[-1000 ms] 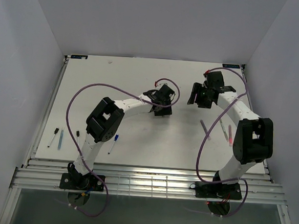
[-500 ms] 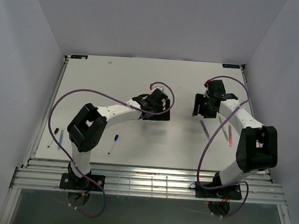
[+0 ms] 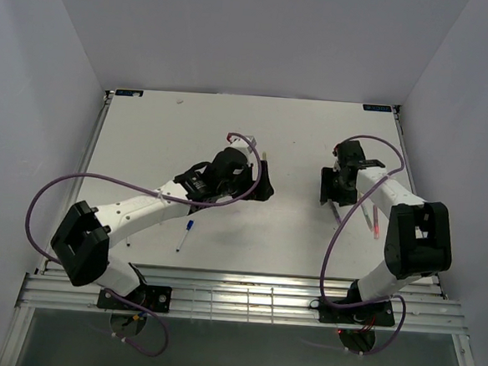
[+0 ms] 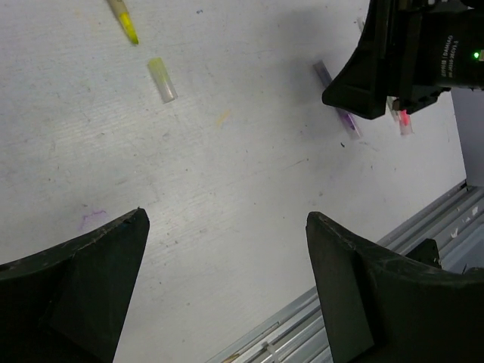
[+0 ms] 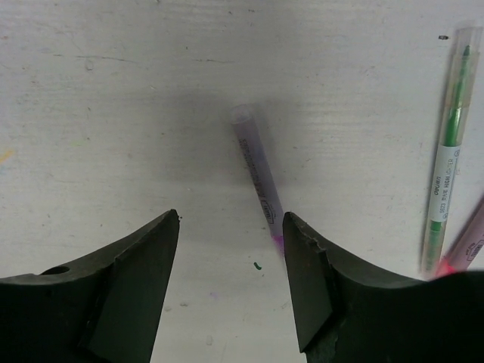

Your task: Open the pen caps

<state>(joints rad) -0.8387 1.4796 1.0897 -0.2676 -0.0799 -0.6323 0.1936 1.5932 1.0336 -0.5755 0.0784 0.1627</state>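
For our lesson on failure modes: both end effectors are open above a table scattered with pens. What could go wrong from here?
1. The purple pen lies slanted and off-centre under the open right end effector; closing could roll it aside rather than grip it.
2. The green pen and pink pen lie close beside it and could be knocked.
3. The loose yellow cap near the left end effector might be swept away.

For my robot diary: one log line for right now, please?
left gripper: open, empty | right gripper: open, above purple pen | yellow cap: loose on table
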